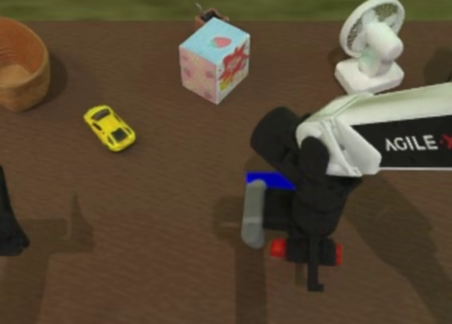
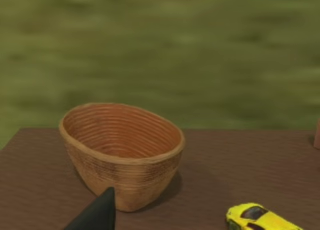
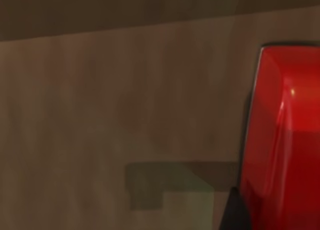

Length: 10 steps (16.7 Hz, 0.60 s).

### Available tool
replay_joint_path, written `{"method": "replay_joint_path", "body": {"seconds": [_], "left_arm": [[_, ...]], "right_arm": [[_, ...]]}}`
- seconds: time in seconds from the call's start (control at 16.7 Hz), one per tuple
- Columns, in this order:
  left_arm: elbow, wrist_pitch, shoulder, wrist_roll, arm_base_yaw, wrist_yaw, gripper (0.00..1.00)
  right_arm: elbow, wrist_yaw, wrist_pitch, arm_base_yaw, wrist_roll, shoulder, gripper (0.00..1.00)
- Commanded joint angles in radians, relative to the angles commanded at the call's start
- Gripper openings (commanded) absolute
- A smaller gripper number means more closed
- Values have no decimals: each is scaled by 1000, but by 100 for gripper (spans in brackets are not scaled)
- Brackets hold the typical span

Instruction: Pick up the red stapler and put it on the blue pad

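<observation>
One table (image 1: 141, 267) is carrying it all. Two AgileX arms: the right one is reaching in over the middle, the left one is sitting parked at the left edge. One basket (image 1: 21, 66), one fan (image 1: 371, 45), one strawberry-printed box (image 1: 214, 61). One blue pad (image 1: 268, 179) is peeking out beneath the right arm. The right gripper (image 1: 307, 252) is clamping narrow on the one red stapler (image 1: 277, 249), just in front of the pad. One yellow toy car (image 1: 109, 128) is sitting left of centre.

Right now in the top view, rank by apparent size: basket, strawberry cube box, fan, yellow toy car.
1. strawberry cube box and fan: look alike, not ranked
2. basket: cut off by the frame edge, so unsure
3. yellow toy car: clearly smallest
</observation>
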Motion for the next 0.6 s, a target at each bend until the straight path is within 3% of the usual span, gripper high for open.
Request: {"method": "replay_joint_path", "body": {"seconds": [0.6], "left_arm": [[0, 0, 0, 0, 0, 0, 100]], "right_arm": [[32, 0, -41, 1, -3, -15, 0]]}}
